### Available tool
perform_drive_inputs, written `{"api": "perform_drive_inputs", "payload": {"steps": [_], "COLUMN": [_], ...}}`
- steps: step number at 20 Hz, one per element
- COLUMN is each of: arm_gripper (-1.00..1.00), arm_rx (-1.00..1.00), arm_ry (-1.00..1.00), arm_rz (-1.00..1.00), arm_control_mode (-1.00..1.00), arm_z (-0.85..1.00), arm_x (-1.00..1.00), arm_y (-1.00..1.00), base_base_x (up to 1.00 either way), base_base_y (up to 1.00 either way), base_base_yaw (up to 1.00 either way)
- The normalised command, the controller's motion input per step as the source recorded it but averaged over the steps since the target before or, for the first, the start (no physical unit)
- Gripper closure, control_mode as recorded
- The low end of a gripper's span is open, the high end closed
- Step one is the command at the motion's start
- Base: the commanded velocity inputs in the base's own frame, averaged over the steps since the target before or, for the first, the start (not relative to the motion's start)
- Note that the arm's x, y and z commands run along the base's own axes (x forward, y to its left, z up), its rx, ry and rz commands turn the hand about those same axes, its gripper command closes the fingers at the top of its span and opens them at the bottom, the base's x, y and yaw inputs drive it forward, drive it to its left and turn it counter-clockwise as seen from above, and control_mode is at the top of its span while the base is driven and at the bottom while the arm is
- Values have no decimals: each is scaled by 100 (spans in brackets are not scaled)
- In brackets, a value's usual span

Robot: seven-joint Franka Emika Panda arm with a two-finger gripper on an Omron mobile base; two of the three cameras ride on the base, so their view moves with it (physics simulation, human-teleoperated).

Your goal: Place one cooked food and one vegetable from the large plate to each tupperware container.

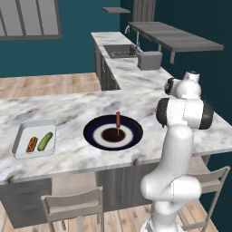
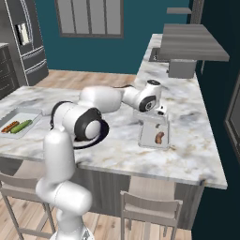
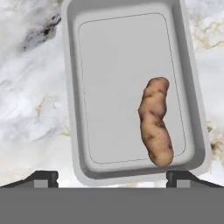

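Two containers on the marble counter (image 1: 77, 108). From the left base view, one container (image 1: 34, 138) sits at the counter's left end, holding a hot dog (image 1: 31, 144) and a green vegetable (image 1: 45, 141), side by side. I see the same pair in the right base view, far left (image 2: 18, 123).

Plate (image 1: 113, 132) sits mid-counter, right of that container, well apart from it. One skewered sausage-like item (image 1: 118, 121) stands upright on it, stick planted in the dark centre; too small for me to name for sure.

Second container (image 2: 154, 131) is near the counter's right end in the right base view, with the arm stretched over it. The gripper (image 2: 161, 112) hangs well above its near end. In the hand view this container (image 3: 74, 87) has one potato (image 3: 155, 121) lying along its right side, touching the floor of the box, close to the wall but I can't tell if it touches it. Same brown lump shows in the right base view (image 2: 159, 137).

Claw is spread wide: fingertips (image 3: 43, 177) sit at both bottom corners of the hand view, nothing between them, clear of the potato.
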Motion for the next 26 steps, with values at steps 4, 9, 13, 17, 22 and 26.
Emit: {"api": "perform_drive_inputs", "payload": {"steps": [4,9,13,17,22,26], "arm_gripper": [-100,-100,-100,-100,-100,-100], "arm_rx": [0,-1,0,0,0,0], "arm_ry": [-2,-7,0,0,0,0], "arm_rz": [-6,-21,-31,2,13,22], "arm_control_mode": [-100,-100,-100,-100,-100,-100], "arm_z": [43,14,7,9,1,0], "arm_x": [-53,-32,-8,0,14,42], "arm_y": [100,100,100,100,94,76], "base_base_x": [0,0,0,0,0,0], "base_base_y": [0,0,0,0,0,0], "base_base_yaw": [0,0,0,0,0,0]}}
